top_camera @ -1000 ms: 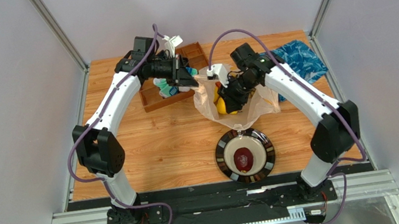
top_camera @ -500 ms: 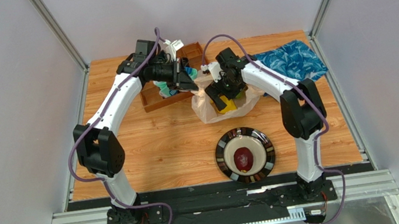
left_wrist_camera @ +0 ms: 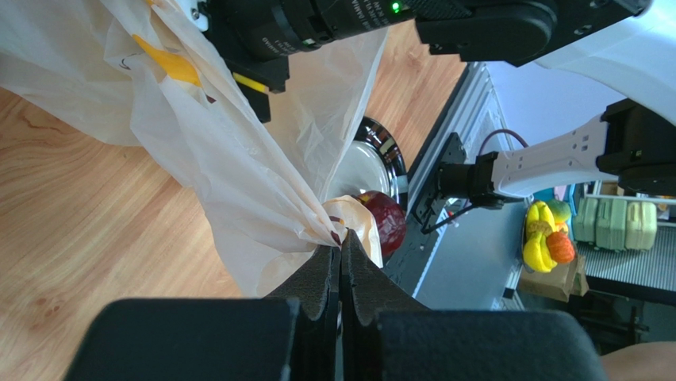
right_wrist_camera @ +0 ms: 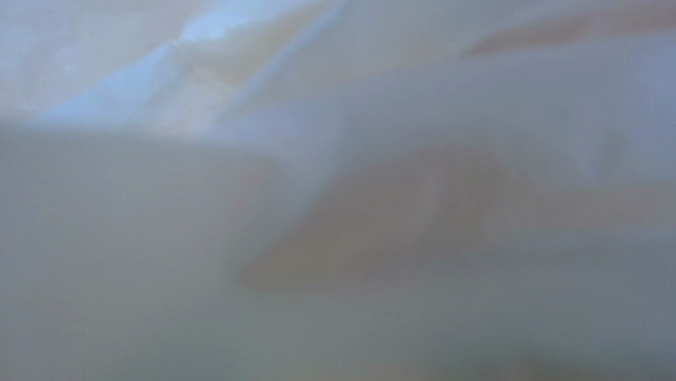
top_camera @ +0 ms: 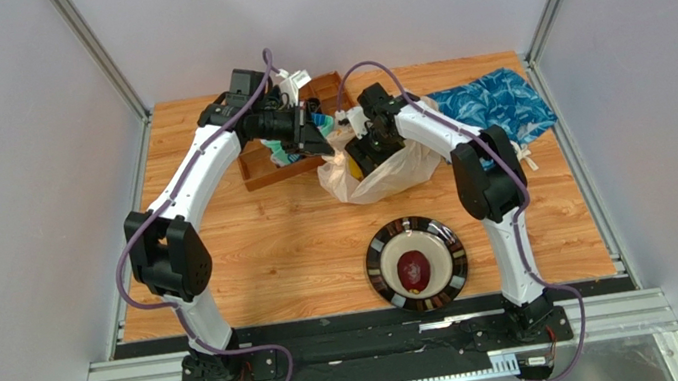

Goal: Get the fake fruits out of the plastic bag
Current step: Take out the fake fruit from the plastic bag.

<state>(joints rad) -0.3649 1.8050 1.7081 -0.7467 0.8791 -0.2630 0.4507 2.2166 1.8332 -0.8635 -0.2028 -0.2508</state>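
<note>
Wood-grain tabletop [top_camera: 252, 254], grey walls on three sides. Plastic bag [top_camera: 398, 172] is lying crumpled at the middle-far part of the table, between the two grippers.

Left gripper [left_wrist_camera: 341, 252] is pinching a gathered fold of the bag, with the jaws pressed together and film bunched between them. From that pinch the bag is running down and away toward the right arm, gathered in folds.

Right gripper [top_camera: 364, 153] is sitting down at the bag's upper edge, apparently reaching into its mouth. Its own camera is showing only blurred pale plastic, so I cannot tell whether the fingers are spread or closed, or holding anything.

One dark red fruit [top_camera: 414, 271] is resting on the plate [top_camera: 383, 290], nearer the arm bases than the bag and apart from it. A yellow fruit is showing in the bag, by the right gripper.

Judgement: whatever is remaining inside is lying closer to the right gripper, so the right arm is the one placed to fetch while the left is holding the bag.
</note>
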